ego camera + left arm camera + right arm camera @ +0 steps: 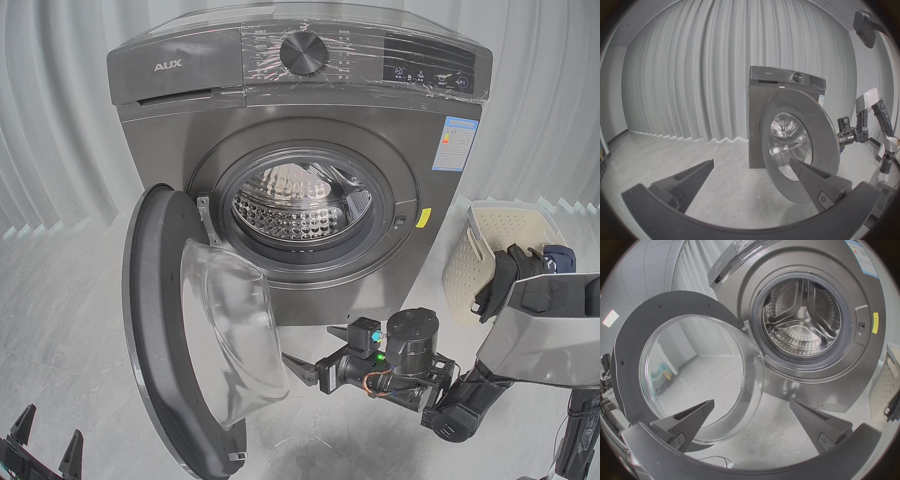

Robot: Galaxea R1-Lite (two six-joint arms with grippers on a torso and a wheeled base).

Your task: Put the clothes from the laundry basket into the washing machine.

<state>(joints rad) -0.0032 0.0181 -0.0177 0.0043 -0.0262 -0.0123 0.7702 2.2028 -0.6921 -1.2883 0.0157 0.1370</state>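
Curtain: I see a pale pleated curtain (50,125) running across the room behind everything.
Floor: light marbled tiles (62,312); the machine and basket stand on them.
Washing machine: the grey front-loading washing machine (169,144) faces me squarely, with clear film over its control panel.
Door: the round door (150,300) is swung wide open on its hinge at my left of the opening, and its glass bowl (231,325) bulges out toward my right arm.
Drum: through the opening I see the steel drum (300,200), with its perforated wall and raised paddles showing.
Laundry basket: a cream perforated laundry basket (500,225) stands on the floor just beside the machine, on my right.
Clothes: the dark clothes (509,275) are in the basket, with a black piece hanging over its near rim and a navy piece (559,256) behind it; my right arm covers part of them.
Right gripper: my right gripper (307,347) hangs low in front of the machine, below the opening and near the glass bowl. Its fingers are spread apart with nothing between them.
Left gripper: my left gripper (53,422) sits low at my far left, on the outer side of the door and well apart from it. Its fingers are spread and hold nothing.
Knob: a round dark knob (303,53) sits in the middle of the panel.
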